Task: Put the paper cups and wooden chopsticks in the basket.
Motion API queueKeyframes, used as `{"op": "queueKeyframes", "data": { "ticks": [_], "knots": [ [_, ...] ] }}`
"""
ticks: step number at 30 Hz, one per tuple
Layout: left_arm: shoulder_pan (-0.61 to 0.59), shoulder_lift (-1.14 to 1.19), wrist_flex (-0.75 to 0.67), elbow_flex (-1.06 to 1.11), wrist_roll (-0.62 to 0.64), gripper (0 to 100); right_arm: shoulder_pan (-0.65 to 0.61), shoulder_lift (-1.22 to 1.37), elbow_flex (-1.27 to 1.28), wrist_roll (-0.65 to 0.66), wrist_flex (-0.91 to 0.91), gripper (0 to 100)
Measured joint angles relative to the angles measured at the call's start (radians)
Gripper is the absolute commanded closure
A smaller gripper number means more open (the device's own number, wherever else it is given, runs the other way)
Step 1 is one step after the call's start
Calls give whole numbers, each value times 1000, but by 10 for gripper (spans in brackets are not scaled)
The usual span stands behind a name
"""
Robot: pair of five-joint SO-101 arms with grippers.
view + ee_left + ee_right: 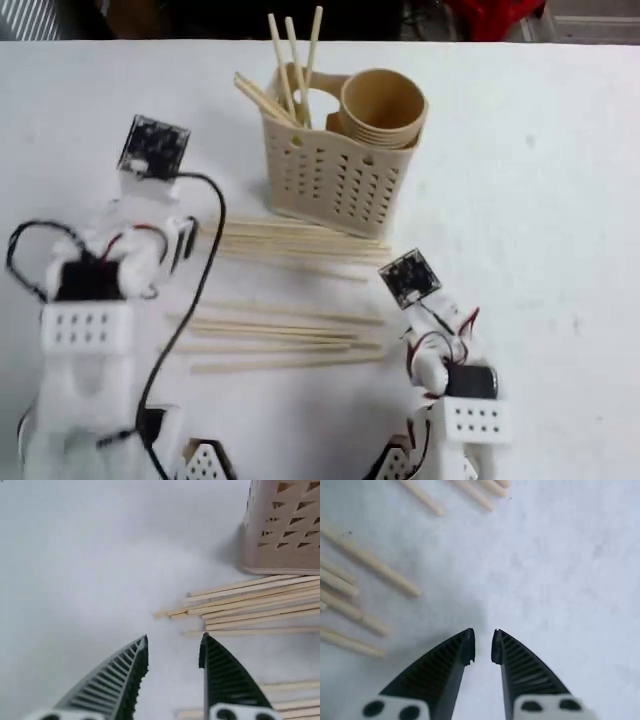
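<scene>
Mid-height, at left: left fingers (pixel 122 677), spread, nothing between them; lower, at right: right fingers (pixel 520 665), narrowly parted, also bare. Mid-surface (pixel 560 200), between the two arms: loose chopsticks (pixel 280 338), long axis left-to-right. Farther up: second bundle (pixel 300 242), same axis, just before the basket (pixel 330 185), its left tips just right of the left fingers, which are judged nearer. Upper centre: basket holding stacked cups (pixel 385 100) and standing chopsticks (pixel 293 50).
</scene>
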Motion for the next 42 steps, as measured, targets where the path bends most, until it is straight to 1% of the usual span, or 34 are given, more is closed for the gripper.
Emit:
{"op": "queueKeyframes", "data": {
  "ticks": [4,9,11,13,21,26,29,32,36,42],
  "knots": [
    [2,273,-31,-100,123,804,8,-173,35,0,103,929],
    [2,617,-37,-302,347,801,20,-387,74,2,190,929],
    [2,724,-37,-377,390,801,20,-411,74,2,206,929],
    [2,821,-38,-456,402,801,20,-410,74,3,206,929],
    [2,1146,-38,-677,405,804,20,-414,74,3,206,929],
    [6,1212,-38,-743,407,805,20,-414,74,3,206,929],
    [31,1215,-18,-746,362,805,18,-414,74,3,206,929],
    [64,1215,43,-752,301,805,3,-414,74,6,206,929],
    [100,1215,172,-769,218,805,-3,-414,74,6,206,929],
    [109,1215,330,-764,140,805,0,-414,74,6,206,929]
  ]
}}
